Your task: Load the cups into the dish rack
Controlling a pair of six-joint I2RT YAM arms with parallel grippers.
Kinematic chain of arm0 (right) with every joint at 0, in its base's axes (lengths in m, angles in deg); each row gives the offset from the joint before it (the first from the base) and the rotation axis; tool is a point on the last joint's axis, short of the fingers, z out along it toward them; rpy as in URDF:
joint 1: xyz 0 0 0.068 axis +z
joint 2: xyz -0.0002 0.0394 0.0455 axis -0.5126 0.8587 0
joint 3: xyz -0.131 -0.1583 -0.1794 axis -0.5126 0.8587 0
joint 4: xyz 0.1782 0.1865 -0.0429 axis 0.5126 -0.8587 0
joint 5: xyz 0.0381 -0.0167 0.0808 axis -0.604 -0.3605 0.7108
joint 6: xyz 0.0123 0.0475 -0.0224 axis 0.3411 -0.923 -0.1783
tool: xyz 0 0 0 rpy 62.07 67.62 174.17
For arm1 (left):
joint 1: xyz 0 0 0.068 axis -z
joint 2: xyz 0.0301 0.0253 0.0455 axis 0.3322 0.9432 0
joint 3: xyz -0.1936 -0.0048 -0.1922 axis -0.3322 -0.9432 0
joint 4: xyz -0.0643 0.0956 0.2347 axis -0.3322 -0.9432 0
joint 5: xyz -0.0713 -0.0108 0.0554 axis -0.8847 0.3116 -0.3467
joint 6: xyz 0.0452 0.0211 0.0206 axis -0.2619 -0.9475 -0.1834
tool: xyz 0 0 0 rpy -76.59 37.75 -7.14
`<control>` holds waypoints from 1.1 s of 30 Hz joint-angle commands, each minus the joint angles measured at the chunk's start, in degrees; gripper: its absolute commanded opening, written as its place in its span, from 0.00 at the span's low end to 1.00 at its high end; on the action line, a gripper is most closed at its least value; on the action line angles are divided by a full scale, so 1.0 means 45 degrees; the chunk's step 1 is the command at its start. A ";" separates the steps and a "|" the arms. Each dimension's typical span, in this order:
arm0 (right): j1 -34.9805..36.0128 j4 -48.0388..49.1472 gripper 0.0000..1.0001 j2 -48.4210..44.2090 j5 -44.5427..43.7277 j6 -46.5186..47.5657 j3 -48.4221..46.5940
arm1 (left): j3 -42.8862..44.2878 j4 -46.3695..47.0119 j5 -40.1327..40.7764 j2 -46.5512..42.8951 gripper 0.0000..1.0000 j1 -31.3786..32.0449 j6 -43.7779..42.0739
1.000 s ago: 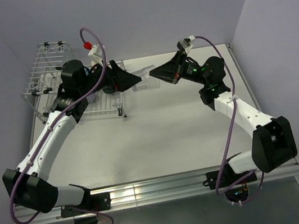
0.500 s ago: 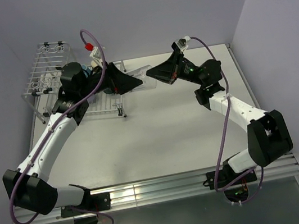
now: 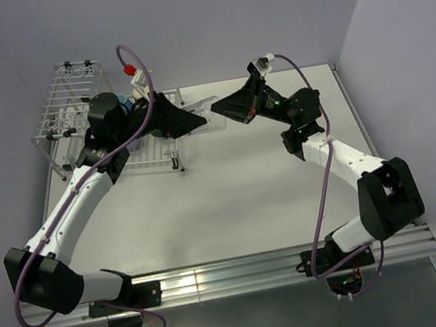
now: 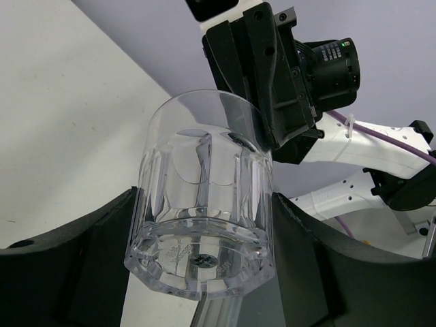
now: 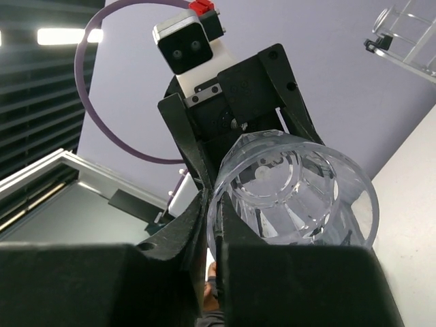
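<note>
Top external: the clear tumbler (image 3: pixel 207 105) hangs between left fingers (image 3: pixel 185 120) and right fingers (image 3: pixel 231 105) over the tabletop (image 3: pixel 249 200), near the dish rack (image 3: pixel 68 104). A mistimed release would likely drop it.

Left wrist: left fingers flank the empty tumbler's base; whether they press, I cannot tell.

Right wrist: right fingers clamp its rim; nothing inside.

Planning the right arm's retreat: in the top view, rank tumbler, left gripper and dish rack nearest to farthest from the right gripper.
1. Tumbler, at its fingertips, left side.
2. Left gripper, just beyond the tumbler.
3. Dish rack, far-left back corner.
</note>
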 commanded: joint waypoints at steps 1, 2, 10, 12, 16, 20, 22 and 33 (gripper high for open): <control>0.0143 0.0321 0.11 -0.0130 -0.0379 0.0662 -0.0458 | 0.0190 0.0217 -0.0321 -0.0575 0.00 0.0100 -0.0175; 0.0143 0.0068 0.22 -0.0189 -0.0418 0.0781 -0.0439 | 0.0210 0.0159 -0.0244 -0.0633 0.00 0.0080 -0.0233; -0.0091 -0.2803 0.47 -0.1047 -0.0944 0.3259 -0.0477 | 0.0815 -0.1166 0.0362 -0.0927 0.00 0.0022 -0.0955; -0.0189 -0.3759 0.49 -0.1262 -0.1140 0.3709 -0.0458 | 0.0854 -0.1287 0.0421 -0.1063 0.00 -0.0115 -0.0995; -0.0617 -0.6778 0.49 -0.2316 -0.2210 0.5641 -0.0438 | 0.1361 -0.2841 0.0907 -0.1297 0.00 -0.0796 -0.1695; -0.0892 -1.0739 0.49 -0.3449 -0.3831 0.8101 -0.0750 | 0.2590 -0.6155 0.3344 -0.1162 0.00 -0.1422 -0.3079; -0.1009 -1.2037 0.49 -0.3897 -0.5315 0.9372 -0.1061 | 0.3566 -0.7589 0.6260 -0.0656 0.00 -0.1424 -0.3881; -0.1029 -1.4660 0.50 -0.4350 -0.7391 1.1503 -0.1044 | 0.3686 -0.9919 1.2529 0.1396 0.00 -0.1424 -0.3926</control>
